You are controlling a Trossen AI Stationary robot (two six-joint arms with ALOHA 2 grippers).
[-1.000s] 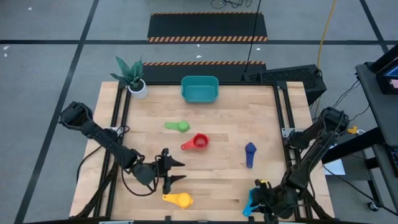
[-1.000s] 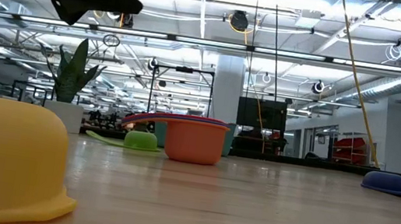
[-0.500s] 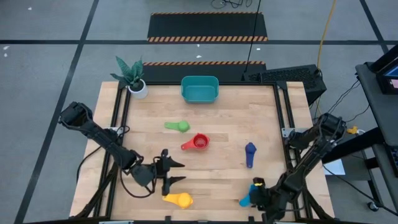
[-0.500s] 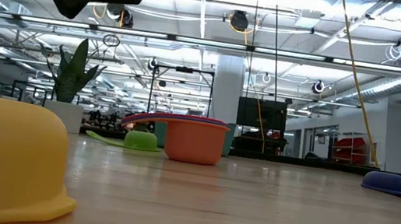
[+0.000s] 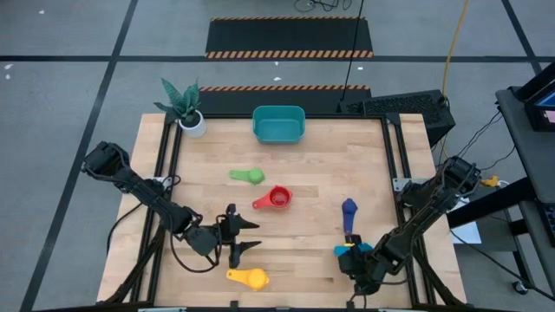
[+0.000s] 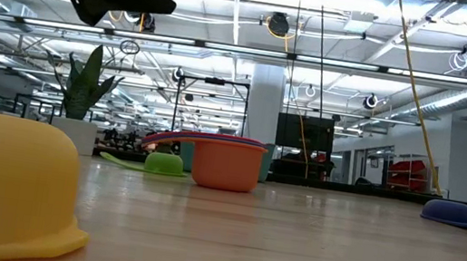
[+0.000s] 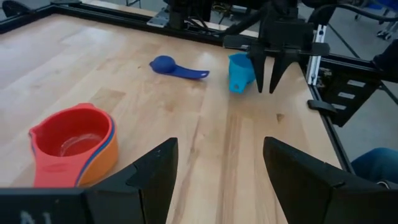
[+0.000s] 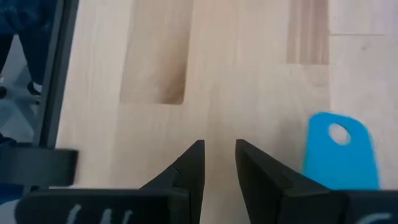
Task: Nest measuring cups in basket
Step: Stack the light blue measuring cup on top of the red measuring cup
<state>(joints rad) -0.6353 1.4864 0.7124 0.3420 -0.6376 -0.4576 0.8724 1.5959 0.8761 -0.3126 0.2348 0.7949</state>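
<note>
Wooden table [image 5: 303, 186]: right gripper [image 5: 354, 262], fingers narrowly apart and empty, has shifted inward beside the light-blue cup [image 5: 347, 250]; grasp pending. Left gripper [image 5: 245, 237] waits open.

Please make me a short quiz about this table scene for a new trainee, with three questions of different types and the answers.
1. True or false: the basket already holds a cup.
2. Which cup lies nearest the right gripper? A) red cup B) light blue cup C) green cup
3. Fill in: the cup closest to the open, empty left gripper is the ____ one.

Key: 1 false, it looks empty; 2 B, beside the fingers, not between them; 3 the yellow cup.
</note>
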